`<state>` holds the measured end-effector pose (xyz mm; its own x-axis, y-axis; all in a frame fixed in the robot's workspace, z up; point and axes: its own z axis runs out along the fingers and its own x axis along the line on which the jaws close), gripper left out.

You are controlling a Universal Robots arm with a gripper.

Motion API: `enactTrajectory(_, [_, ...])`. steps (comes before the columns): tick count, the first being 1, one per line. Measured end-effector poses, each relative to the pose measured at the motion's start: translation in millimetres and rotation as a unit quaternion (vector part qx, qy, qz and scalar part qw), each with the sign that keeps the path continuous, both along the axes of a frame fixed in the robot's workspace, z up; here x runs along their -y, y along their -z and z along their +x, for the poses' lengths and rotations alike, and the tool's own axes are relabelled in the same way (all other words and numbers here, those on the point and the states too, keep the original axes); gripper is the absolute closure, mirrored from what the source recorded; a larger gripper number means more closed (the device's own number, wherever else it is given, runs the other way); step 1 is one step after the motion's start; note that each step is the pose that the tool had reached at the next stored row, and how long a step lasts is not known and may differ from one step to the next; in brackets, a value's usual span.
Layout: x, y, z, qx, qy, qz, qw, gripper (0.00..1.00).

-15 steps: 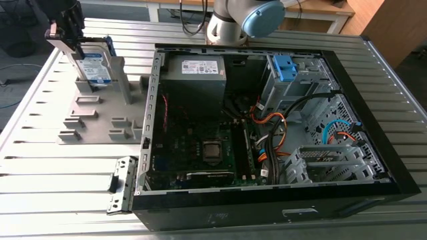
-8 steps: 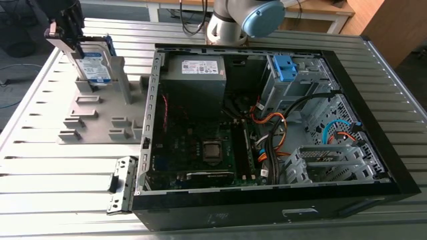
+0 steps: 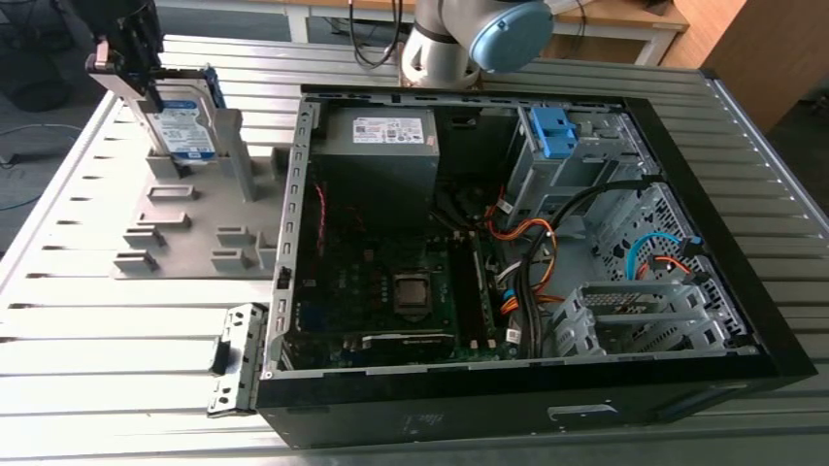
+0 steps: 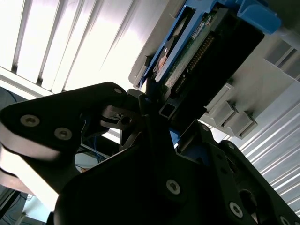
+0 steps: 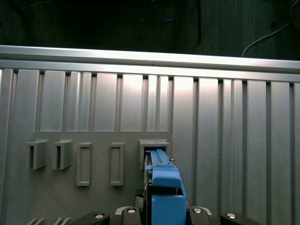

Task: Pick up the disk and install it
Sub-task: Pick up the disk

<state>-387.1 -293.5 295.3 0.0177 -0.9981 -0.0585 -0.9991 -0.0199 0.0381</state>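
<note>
My pincer (image 3: 130, 73) is clamped on the disk's (image 3: 184, 116) upper end. The disk stands upright, long axis vertical, in the grey rack (image 3: 182, 228) on the surface. The open case (image 3: 745, 291) is well apart, toward the exterior view's right.

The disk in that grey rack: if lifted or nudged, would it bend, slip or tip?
Probably stiff and heavy for its size: the disk looks like a flat metal slab in a blue frame. Standing on edge in the grey rack, it could tip once out of its slot.
</note>
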Motion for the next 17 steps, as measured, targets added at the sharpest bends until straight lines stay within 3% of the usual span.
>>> enactTrajectory(17, [0.0, -1.9, 0.0, 0.0, 0.0, 0.0018, 1.0, 0.64])
